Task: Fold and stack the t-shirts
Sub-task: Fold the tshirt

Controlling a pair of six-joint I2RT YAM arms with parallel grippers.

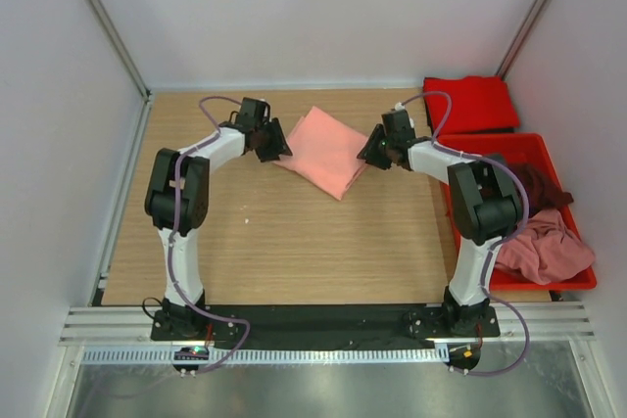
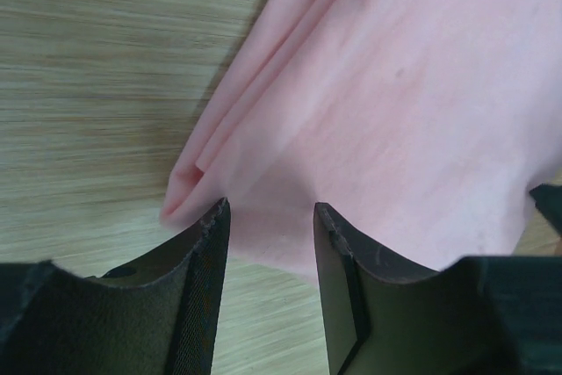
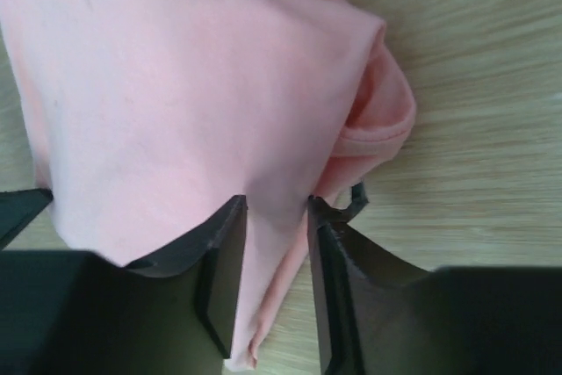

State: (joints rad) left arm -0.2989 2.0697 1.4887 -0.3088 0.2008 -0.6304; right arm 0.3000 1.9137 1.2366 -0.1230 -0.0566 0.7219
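White walls w/ metal corner rails box in a light wooden desk.

The salmon-pink t-shirt lies folded flat, a rough diamond shape, mid-desk toward the far side, btwn the two claws. Cloth is smooth on top. On the left wrist view its near edge shows stacked layers ending in a small rolled corner. On the right wrist view one corner bulges up into a soft loop of hem.

The left claw sits at the shirt's left corner. Its jaws are parted and the cloth edge lies under the gap, not pinched.

The right claw sits at the shirt's right corner. Its jaws are also parted, w/ a fold of pink cloth running through the gap; neither finger looks pressed into it.

The bright red t-shirt lies folded flat in the far right corner of the desk, just behind the bin.

The red plastic bin stands along the desk's right side. Inside: the dark maroon t-shirt, crumpled, toward the far end, and the dusty pink t-shirt, crumpled, at the near end, touching the maroon one.
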